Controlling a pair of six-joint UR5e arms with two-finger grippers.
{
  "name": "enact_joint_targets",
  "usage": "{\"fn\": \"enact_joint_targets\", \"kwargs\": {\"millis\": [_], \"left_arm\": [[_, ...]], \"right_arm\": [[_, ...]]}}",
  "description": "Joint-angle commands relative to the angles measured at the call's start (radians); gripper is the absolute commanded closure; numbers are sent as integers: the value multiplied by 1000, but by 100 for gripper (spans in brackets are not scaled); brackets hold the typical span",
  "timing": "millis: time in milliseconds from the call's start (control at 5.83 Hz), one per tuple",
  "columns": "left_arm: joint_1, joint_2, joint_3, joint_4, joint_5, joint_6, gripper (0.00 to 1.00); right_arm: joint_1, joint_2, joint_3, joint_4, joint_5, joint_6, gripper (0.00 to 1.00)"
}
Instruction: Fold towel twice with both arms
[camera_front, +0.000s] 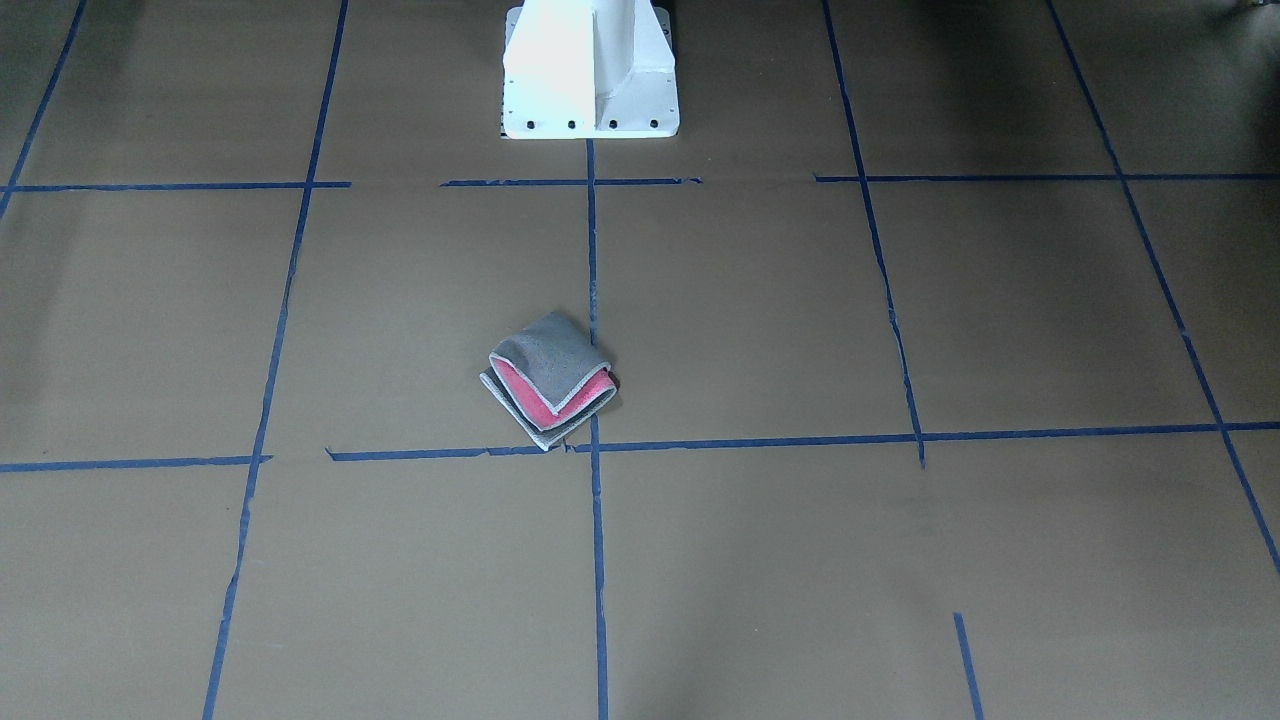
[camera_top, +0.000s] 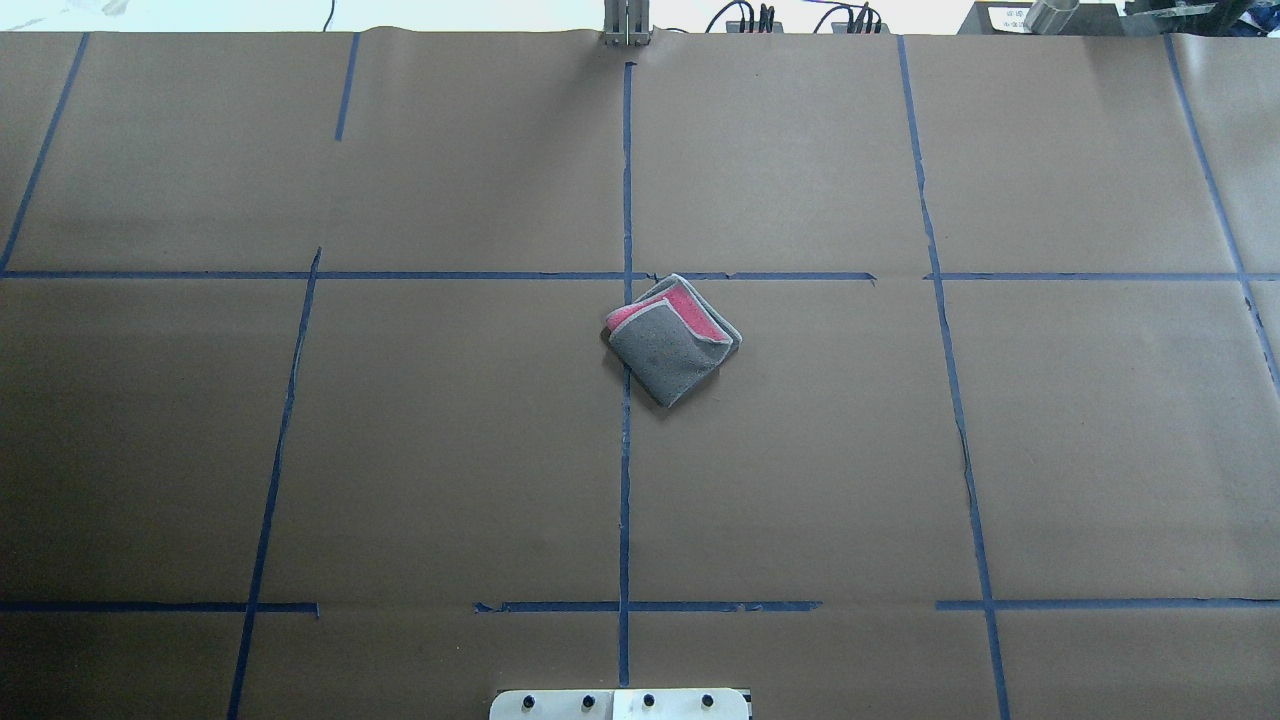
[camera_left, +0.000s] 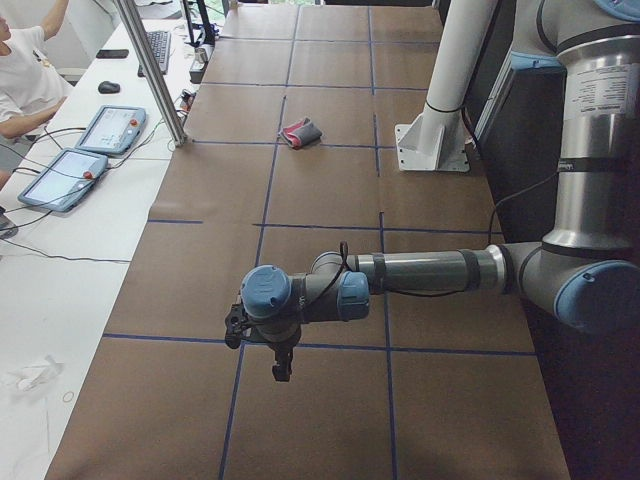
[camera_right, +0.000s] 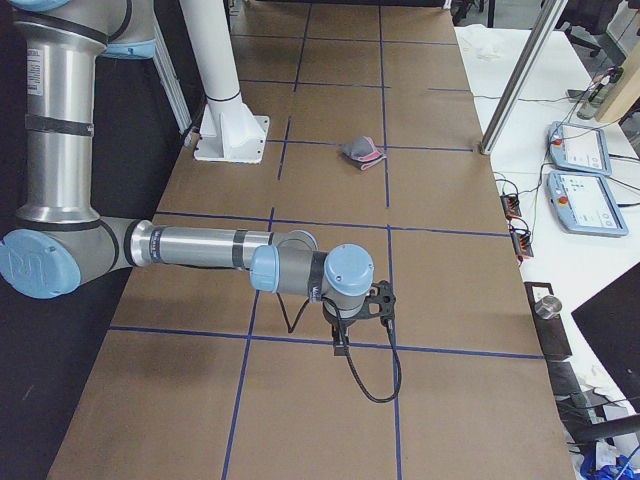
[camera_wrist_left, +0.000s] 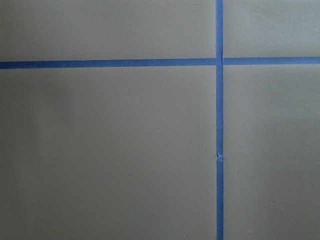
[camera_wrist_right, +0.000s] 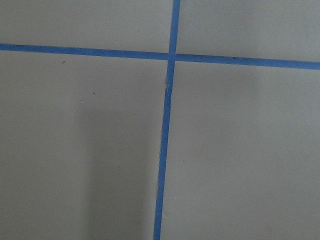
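The towel (camera_front: 550, 385) lies folded into a small square near the table's middle, grey side up, with a pink layer showing along one edge. It also shows in the overhead view (camera_top: 672, 340) and, small, in the side views (camera_left: 300, 132) (camera_right: 362, 151). No arm is in the front-facing or overhead views. My left gripper (camera_left: 281, 368) hangs over the table's left end, far from the towel. My right gripper (camera_right: 340, 345) hangs over the right end, also far from it. I cannot tell whether either is open or shut. Both wrist views show only brown paper and blue tape.
The white pedestal base (camera_front: 590, 70) stands at the robot's side of the table (camera_top: 400, 450), which is covered in brown paper with blue tape lines. A side desk holds control tablets (camera_left: 110, 130) and a metal post (camera_left: 150, 70). A person (camera_left: 25, 70) sits there.
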Motion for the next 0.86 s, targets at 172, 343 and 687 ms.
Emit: {"fn": "enact_joint_targets", "kwargs": {"millis": [172,343,687], "left_arm": [[1,-3,1,0,0,0,0],[1,-3,-1,0,0,-2,0],[1,-3,-1,0,0,-2,0]], "right_arm": [[2,-2,-22,0,1,27,0],[2,-2,-29,2,1,27,0],[5,-2,-30,2,1,27,0]]}}
